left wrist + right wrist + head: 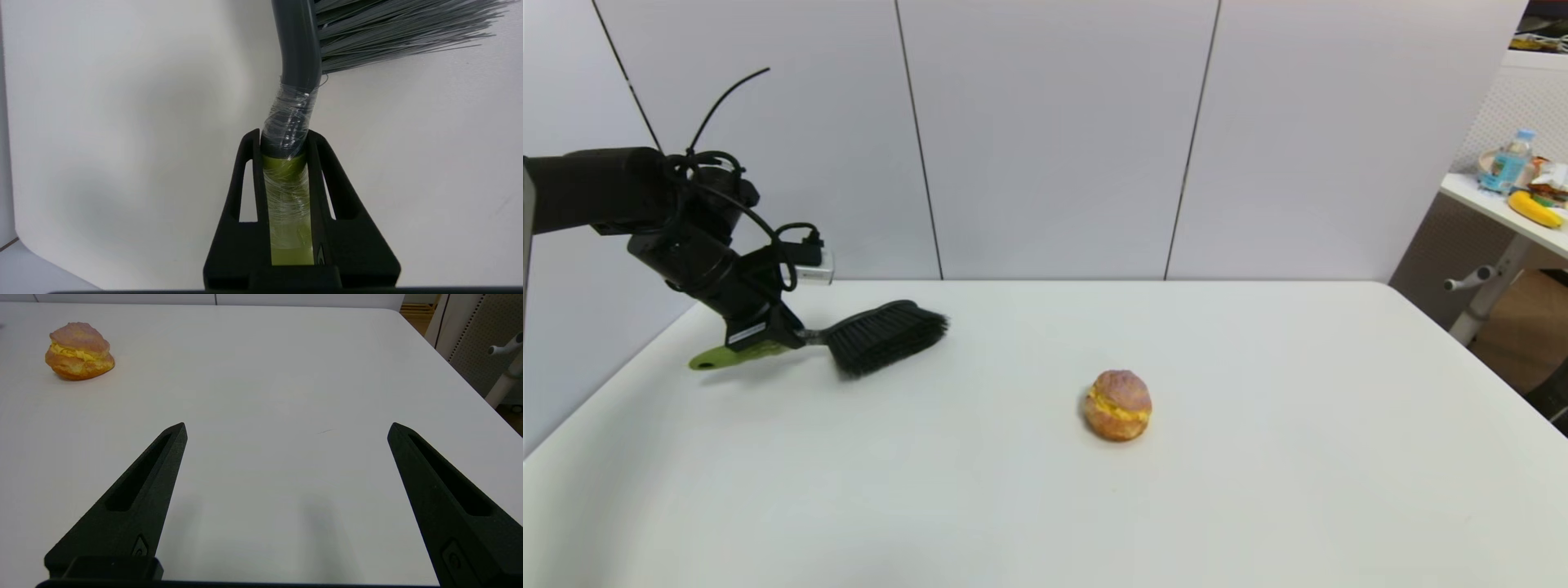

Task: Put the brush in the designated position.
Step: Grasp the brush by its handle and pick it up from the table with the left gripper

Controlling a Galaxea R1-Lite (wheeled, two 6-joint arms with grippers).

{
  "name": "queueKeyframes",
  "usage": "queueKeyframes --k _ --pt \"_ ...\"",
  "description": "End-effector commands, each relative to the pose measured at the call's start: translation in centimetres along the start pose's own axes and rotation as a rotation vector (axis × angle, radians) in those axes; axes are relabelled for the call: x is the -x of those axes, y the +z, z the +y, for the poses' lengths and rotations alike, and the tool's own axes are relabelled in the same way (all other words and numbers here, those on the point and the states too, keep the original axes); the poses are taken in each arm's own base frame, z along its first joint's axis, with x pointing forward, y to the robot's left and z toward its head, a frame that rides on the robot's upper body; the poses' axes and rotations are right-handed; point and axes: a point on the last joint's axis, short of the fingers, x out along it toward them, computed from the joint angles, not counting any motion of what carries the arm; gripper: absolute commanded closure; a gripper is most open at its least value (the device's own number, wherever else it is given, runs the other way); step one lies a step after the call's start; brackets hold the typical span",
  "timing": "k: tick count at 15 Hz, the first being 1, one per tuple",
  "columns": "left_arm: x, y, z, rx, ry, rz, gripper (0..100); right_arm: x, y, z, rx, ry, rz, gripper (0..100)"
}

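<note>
We see the left gripper [768, 339] clamped on the brush [882, 335] at the far left of the white table [1045, 506], its two fingers [245, 179] pressed against either side of the lime-green handle just behind the grey neck. Clear tape is wrapped around that joint. The handle's tail pokes out behind the gripper toward the table's left edge, and the black bristle head points toward the middle of the table. A soft shadow lies under the brush, so it seems to be held just above the surface, though we cannot be sure from these angles. A cream-filled bun [1118, 405] sits near the table's centre, well apart from the brush. The right gripper [286, 428] hangs over bare table with its fingers spread wide, grasping nothing, the bun off to its side
</note>
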Motion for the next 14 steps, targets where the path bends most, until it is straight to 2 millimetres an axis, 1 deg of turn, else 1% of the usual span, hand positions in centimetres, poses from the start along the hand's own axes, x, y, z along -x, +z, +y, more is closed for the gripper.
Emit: queueKeyframes --k 1,5,8,10,12,14 --pt "4.4 1.6 -1.4 -0.046 0.058 -0.029 100 0.0 0.0 0.0 0.0 0.001 0.003 0" --pt "7.1 3.0 -2.4 -0.083 0.107 -0.06 100 0.0 0.0 0.0 0.0 0.001 0.003 0" --pt "8.1 3.9 -3.0 -0.108 0.127 -0.081 100 0.0 0.0 0.0 0.0 0.001 0.003 0" --pt "8.4 4.6 -3.3 -0.128 0.137 -0.096 100 0.0 0.0 0.0 0.0 0.001 0.003 0" --pt "8.9 4.9 -3.6 -0.138 0.145 -0.103 100 0.0 0.0 0.0 0.0 0.001 0.003 0" --pt "10.0 5.0 -3.9 -0.143 0.169 -0.111 100 0.0 0.0 0.0 0.0 0.001 0.003 0"
